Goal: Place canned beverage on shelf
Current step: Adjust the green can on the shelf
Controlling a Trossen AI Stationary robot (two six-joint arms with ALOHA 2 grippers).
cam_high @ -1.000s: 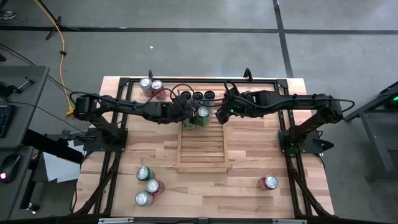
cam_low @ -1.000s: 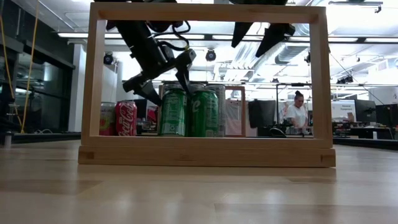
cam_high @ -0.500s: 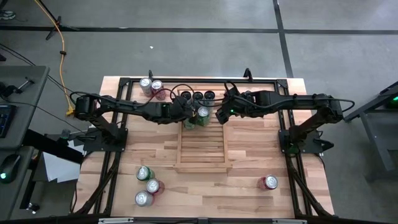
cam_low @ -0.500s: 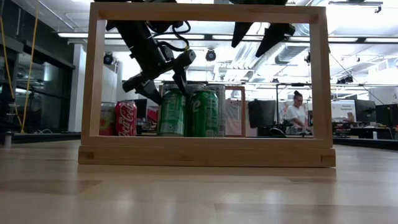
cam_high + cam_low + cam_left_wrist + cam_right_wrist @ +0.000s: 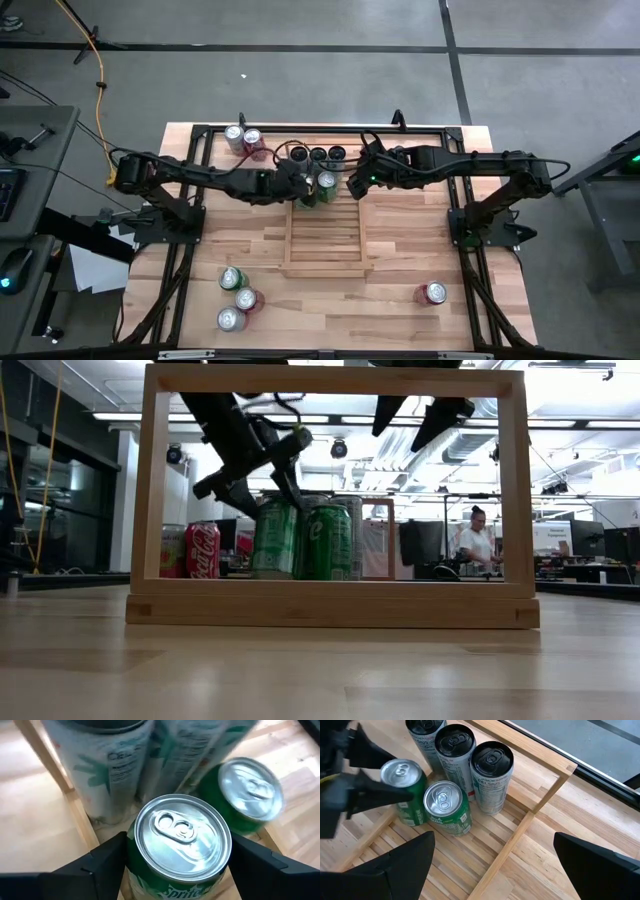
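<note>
tall cans [image 5: 115, 765] cut off by frame edge, labels blurred, perhaps Celsius

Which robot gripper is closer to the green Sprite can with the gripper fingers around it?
The left one. The left gripper has a finger on each side of the green Sprite can on the shelf. The right gripper hangs open above the shelf's other side, apart from that can.

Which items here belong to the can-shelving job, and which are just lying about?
In the job:
- shelf
- green can between the left gripper's jaws
- second green can beside it on the shelf
- three tall cans at the shelf's far end

Lying about:
- red can outside the shelf
- cable on the floor
- right gripper, open, waiting above
</note>
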